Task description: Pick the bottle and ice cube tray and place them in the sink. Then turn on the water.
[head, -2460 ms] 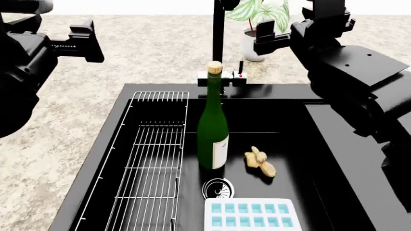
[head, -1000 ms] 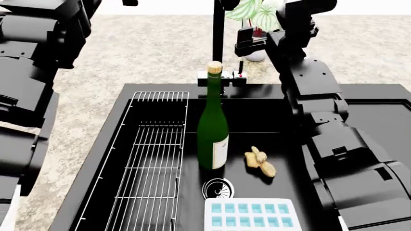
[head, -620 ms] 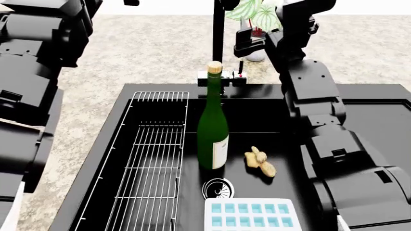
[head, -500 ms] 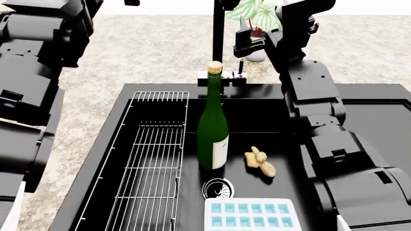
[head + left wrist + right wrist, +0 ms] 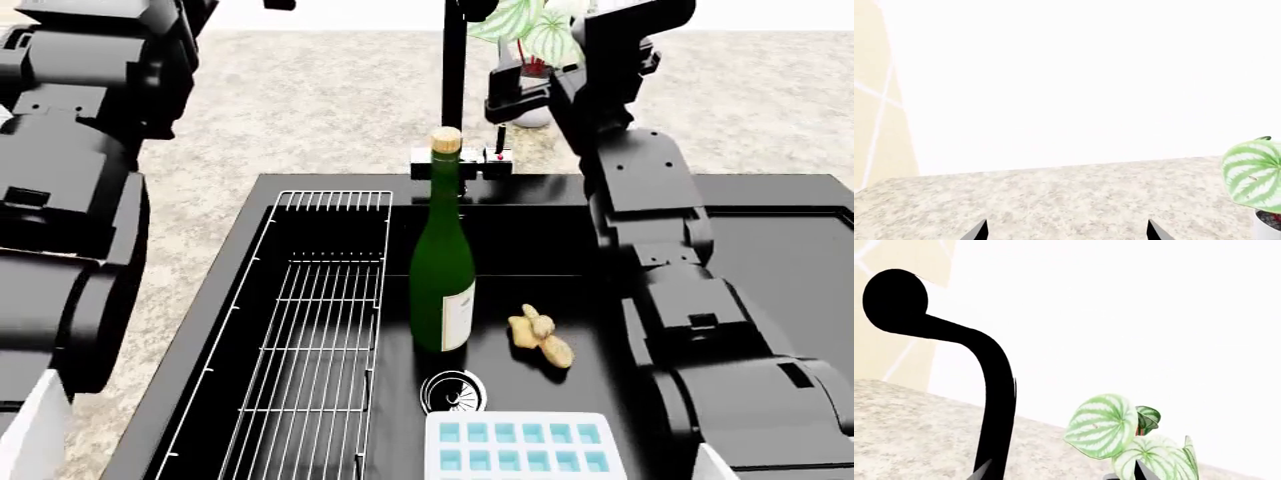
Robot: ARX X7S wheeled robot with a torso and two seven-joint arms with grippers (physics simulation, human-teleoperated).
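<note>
The green bottle (image 5: 443,270) stands upright in the black sink (image 5: 534,235), in front of the tap's lever base (image 5: 461,160). The white ice cube tray (image 5: 525,447) lies flat in the basin at the near edge, beside the round drain (image 5: 454,392). My right gripper (image 5: 505,97) is raised just right of the tall black tap (image 5: 454,70) and above the lever; it is open and empty (image 5: 1063,472). In the left wrist view my left gripper (image 5: 1066,232) is open over bare counter. No water shows under the tap.
A wire rack (image 5: 314,340) fills the sink's left half and a piece of ginger (image 5: 541,335) lies right of the bottle. A potted plant (image 5: 534,35) stands behind the tap. My bulky arms flank the sink on both sides. Speckled counter (image 5: 320,110) surrounds it.
Both arms have drawn in and risen; the right gripper moved left to beside the tap. Over the last half second the arms only crept. Bottle and tray have not moved.
</note>
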